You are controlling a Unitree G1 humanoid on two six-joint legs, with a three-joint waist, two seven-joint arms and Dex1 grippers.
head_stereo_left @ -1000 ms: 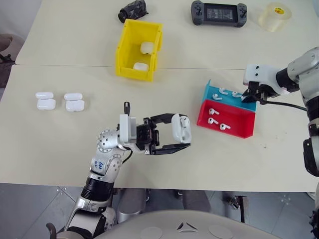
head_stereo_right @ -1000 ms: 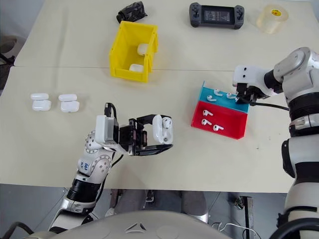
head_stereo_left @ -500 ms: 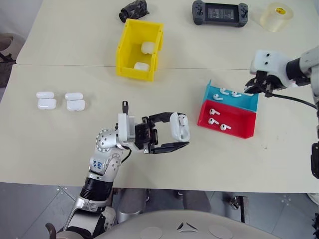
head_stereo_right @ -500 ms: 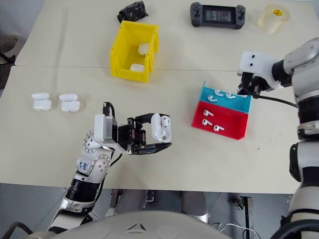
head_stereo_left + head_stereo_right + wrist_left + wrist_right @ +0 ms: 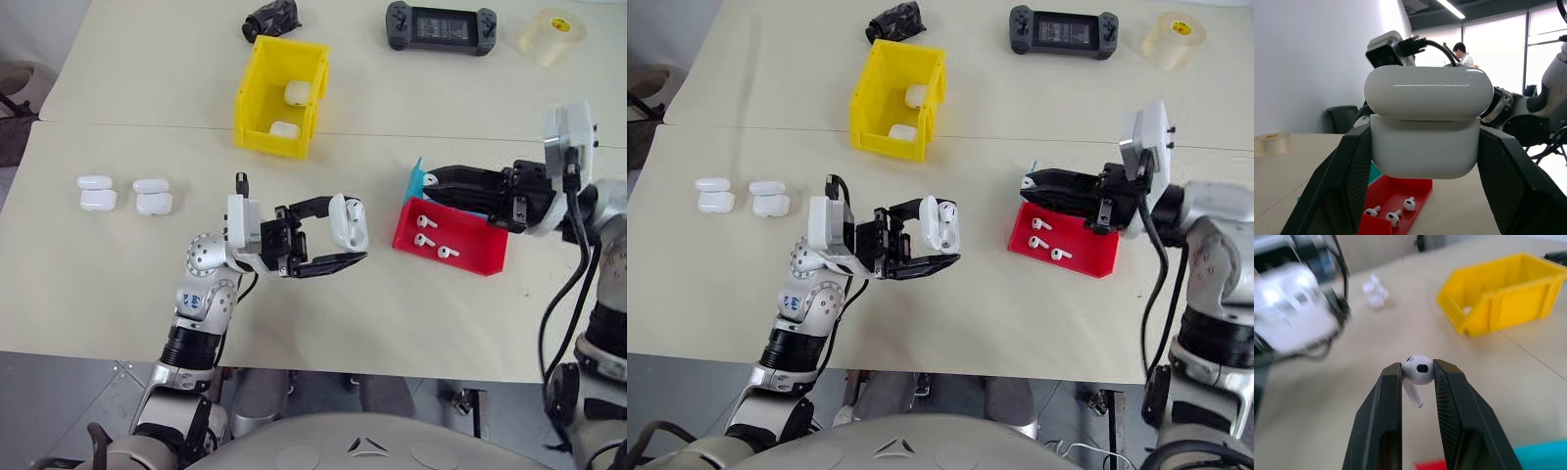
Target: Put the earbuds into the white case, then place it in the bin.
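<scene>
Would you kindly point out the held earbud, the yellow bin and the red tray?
earbud point(image 5: 1418, 370): right wrist view, its rounded head.
yellow bin point(image 5: 249, 102): left eye view, left wall.
red tray point(image 5: 460, 265): left eye view, front wall.

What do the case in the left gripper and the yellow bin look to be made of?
The white case looks like glossy hard plastic: ceiling light glints along its lid. The yellow bin looks like moulded plastic with a duller sheen, one even colour, thick rim.
</scene>
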